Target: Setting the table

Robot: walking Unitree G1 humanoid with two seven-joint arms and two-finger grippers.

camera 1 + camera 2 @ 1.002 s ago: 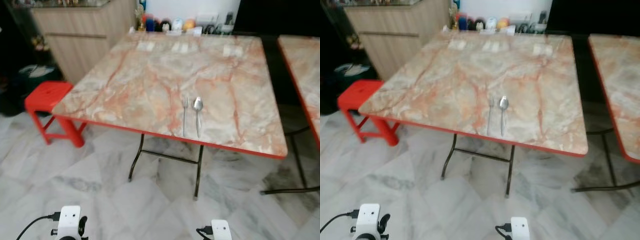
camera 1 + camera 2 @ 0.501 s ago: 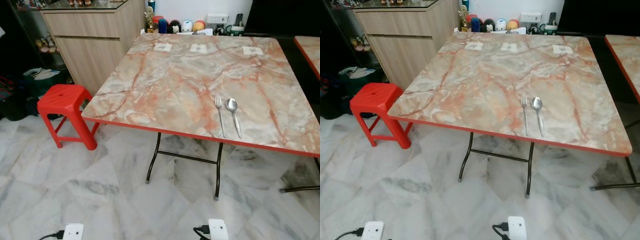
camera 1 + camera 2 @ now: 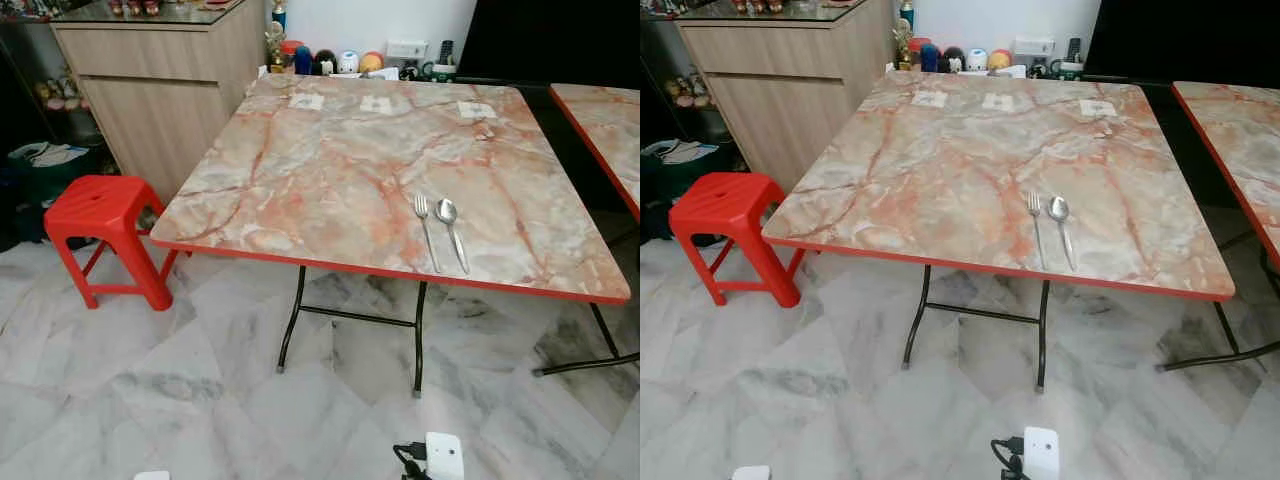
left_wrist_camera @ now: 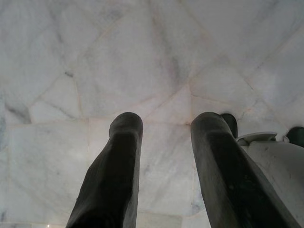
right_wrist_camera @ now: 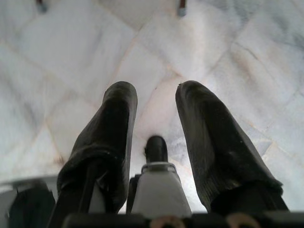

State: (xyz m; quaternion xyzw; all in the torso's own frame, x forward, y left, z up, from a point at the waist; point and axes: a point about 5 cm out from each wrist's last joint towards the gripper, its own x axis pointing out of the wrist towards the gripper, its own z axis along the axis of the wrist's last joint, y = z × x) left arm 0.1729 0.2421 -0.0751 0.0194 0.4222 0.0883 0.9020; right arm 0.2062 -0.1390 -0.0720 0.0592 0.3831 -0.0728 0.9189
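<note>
Two utensils, a fork point(image 3: 426, 228) and a spoon point(image 3: 451, 229), are laid side by side near the counter point(image 3: 330, 160) right near edge. Thin, rigid, slippery metal is expected; handles should be pinched mid-length. Left end effector point(image 4: 164, 128) and right end effector point(image 5: 154, 99) are released, hanging over the floor.

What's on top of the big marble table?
On the table lie a fork and spoon side by side, plus three small paper squares near its far edge.

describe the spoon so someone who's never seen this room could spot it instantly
Find the marble-patterned table with the red edge, beside a red stool. Near its front edge, toward the right, two silver utensils lie side by side. The spoon is the right one, with a rounded bowl; the fork has tines.
</note>
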